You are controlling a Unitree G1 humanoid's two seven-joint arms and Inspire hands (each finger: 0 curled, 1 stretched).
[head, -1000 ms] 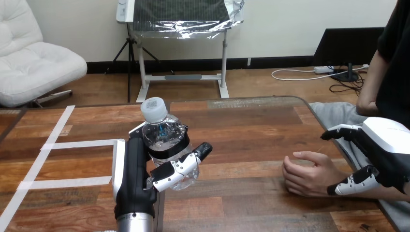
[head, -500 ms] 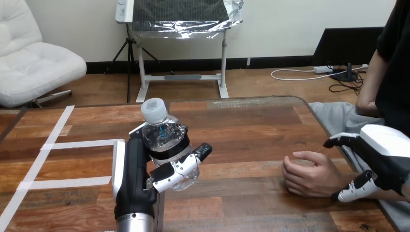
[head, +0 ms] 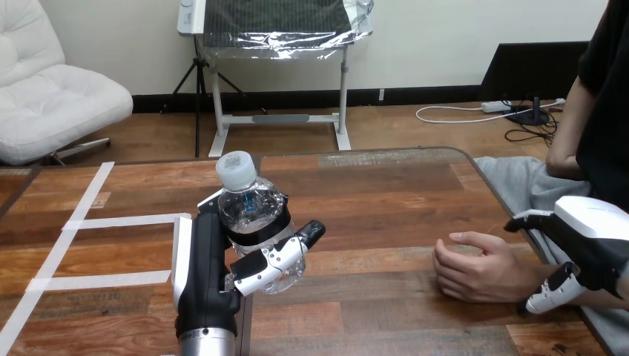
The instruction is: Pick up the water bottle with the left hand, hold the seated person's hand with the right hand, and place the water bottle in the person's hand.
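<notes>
Left hand (head: pixel 256 268) clamped round water bottle (head: pixel 248 204), unmoved. Right hand (head: pixel 593 233), fingers spread, has drifted back from person's hand (head: pixel 478 271); hold not yet made.

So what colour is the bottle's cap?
White cap on the water bottle in the left hand; head view.

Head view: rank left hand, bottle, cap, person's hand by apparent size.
1. left hand: largest, though nearest the camera.
2. bottle: partly hidden by the fingers.
3. person's hand: close to the bottle, so the order of 2 and 3 is unsure.
4. cap: clearly smallest.
</notes>
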